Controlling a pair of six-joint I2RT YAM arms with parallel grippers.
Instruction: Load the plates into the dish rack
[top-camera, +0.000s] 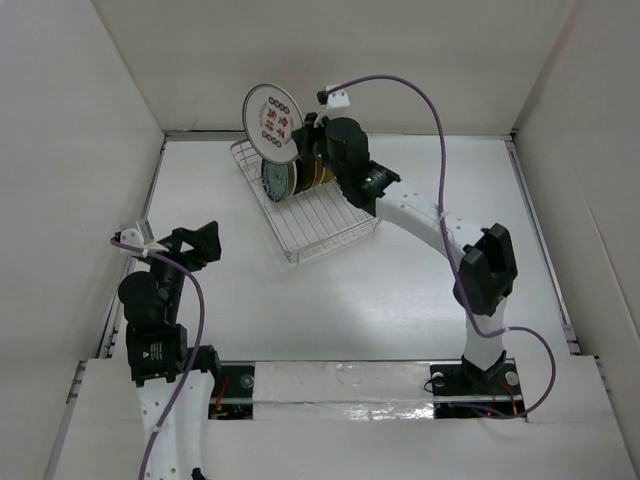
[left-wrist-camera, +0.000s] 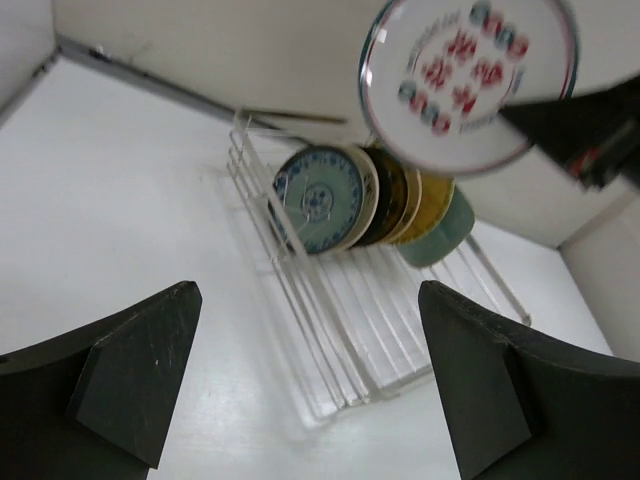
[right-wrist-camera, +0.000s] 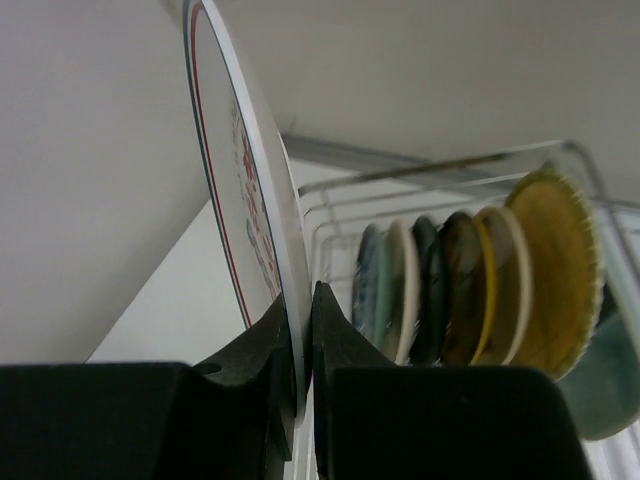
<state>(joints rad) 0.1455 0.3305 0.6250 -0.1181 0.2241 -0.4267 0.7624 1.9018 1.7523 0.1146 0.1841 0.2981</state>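
Observation:
The silver wire dish rack (top-camera: 320, 215) lies at the back middle of the table, also in the left wrist view (left-wrist-camera: 360, 320). Several plates stand on edge at its far end: teal (left-wrist-camera: 318, 198) in front, then cream, black, gold (right-wrist-camera: 555, 270) and pale green (left-wrist-camera: 445, 235). My right gripper (top-camera: 312, 140) is shut on the rim of the white plate with red marks (top-camera: 272, 122), holding it upright above the rack's far end, beside the teal plate. It also shows in the right wrist view (right-wrist-camera: 245, 190). My left gripper (top-camera: 195, 245) is open and empty, left of the rack.
White walls close in the table at the back and both sides. A purple cable (top-camera: 420, 95) loops over the right arm. The near part of the rack holds no plates.

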